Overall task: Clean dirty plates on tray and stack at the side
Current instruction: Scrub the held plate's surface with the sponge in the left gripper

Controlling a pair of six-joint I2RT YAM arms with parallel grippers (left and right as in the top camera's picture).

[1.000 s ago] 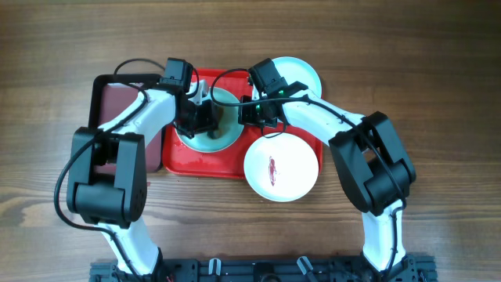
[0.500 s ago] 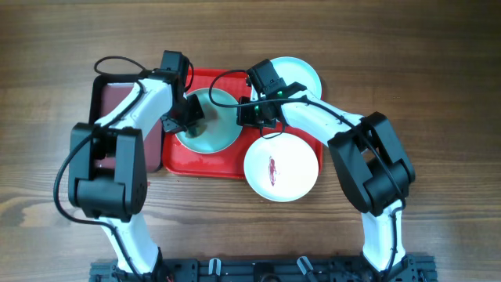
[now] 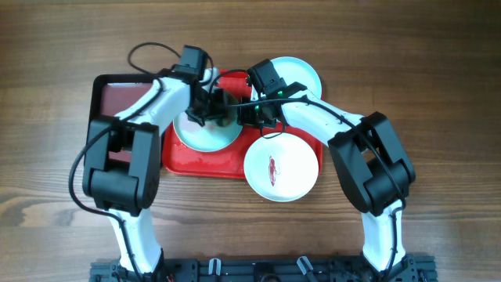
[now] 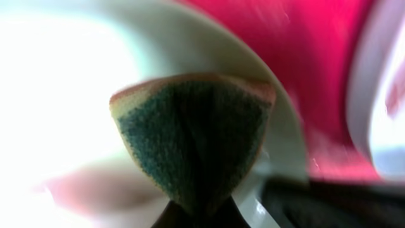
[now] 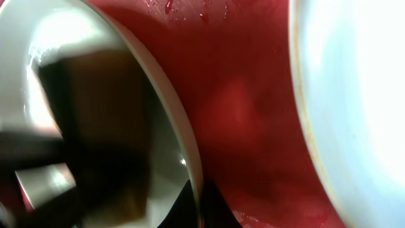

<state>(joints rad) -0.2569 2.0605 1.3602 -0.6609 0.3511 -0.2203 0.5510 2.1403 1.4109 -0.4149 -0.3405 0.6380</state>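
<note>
A pale plate (image 3: 200, 135) lies on the red tray (image 3: 200, 166). My left gripper (image 3: 220, 110) hovers over the plate's back right part, shut on a green and yellow sponge (image 4: 193, 136) that is pressed against the plate (image 4: 57, 95). My right gripper (image 3: 249, 117) is shut on that plate's right rim (image 5: 190, 171), one finger on each side. A second plate (image 3: 282, 168) with a red smear at its centre overlaps the tray's front right corner. A third plate (image 3: 304, 74) sits at the tray's back right.
A smaller dark maroon tray (image 3: 117, 100) with a black rim lies left of the red tray. Both arms cross over the red tray's back half. Wooden table (image 3: 438, 70) surrounds everything.
My left gripper has swept the sponge from the plate's left side to its back right part, close to the right gripper. The right arm has held still.
</note>
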